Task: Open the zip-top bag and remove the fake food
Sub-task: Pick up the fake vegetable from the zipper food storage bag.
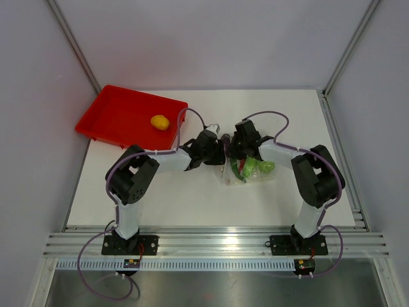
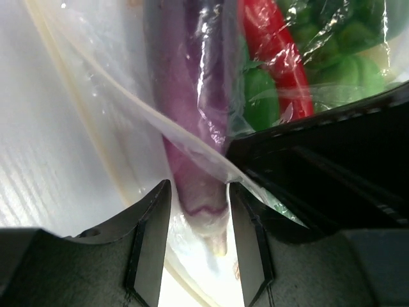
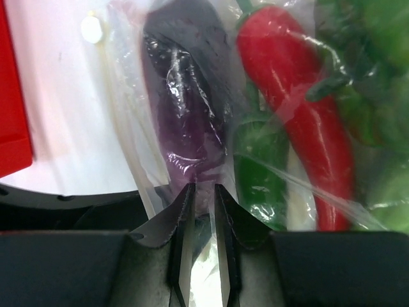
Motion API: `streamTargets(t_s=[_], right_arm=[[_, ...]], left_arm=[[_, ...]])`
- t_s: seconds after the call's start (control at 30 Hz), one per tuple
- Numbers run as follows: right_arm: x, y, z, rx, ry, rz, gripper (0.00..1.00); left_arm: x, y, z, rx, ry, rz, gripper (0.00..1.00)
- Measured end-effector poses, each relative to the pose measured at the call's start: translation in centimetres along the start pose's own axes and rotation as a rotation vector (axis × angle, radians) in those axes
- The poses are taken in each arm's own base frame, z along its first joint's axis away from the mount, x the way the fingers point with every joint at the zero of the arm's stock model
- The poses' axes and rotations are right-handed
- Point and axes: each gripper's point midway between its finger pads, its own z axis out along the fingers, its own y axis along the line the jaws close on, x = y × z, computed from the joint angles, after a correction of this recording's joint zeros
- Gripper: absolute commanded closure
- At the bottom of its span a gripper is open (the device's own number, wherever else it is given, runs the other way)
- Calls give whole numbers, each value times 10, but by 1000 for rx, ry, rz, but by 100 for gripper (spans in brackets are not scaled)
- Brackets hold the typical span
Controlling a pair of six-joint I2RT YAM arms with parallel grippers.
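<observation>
Lying crinkled and clear on the tabletop (image 1: 160, 204), zip-top bag (image 1: 231, 176), fake food (image 1: 255, 167) inside, green pieces (image 2: 345, 57), red pepper (image 3: 300, 109), long purple piece (image 2: 192, 96), left tool (image 2: 199, 236) clamping the purple tip through film, right tool (image 3: 201, 217) pinching a film fold, round yellow piece (image 1: 160, 121) in red tray (image 1: 115, 112)

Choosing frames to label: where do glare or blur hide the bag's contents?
Left wrist: white glare streaks on the zip-top bag veil the purple piece. Right wrist: red pepper and green pieces look soft. Top external: evenly lit, sharp.
</observation>
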Motion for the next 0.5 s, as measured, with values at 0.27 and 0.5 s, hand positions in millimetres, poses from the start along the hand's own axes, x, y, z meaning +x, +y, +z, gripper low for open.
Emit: streamTargets(t_s=[0.27, 0.5], right_arm=[[1, -2, 3, 7, 7, -1, 75], [0, -7, 4, 35, 3, -9, 77]], left_arm=[[0, 2, 4, -46, 2, 36, 80], [-1, 3, 3, -57, 2, 37, 86]])
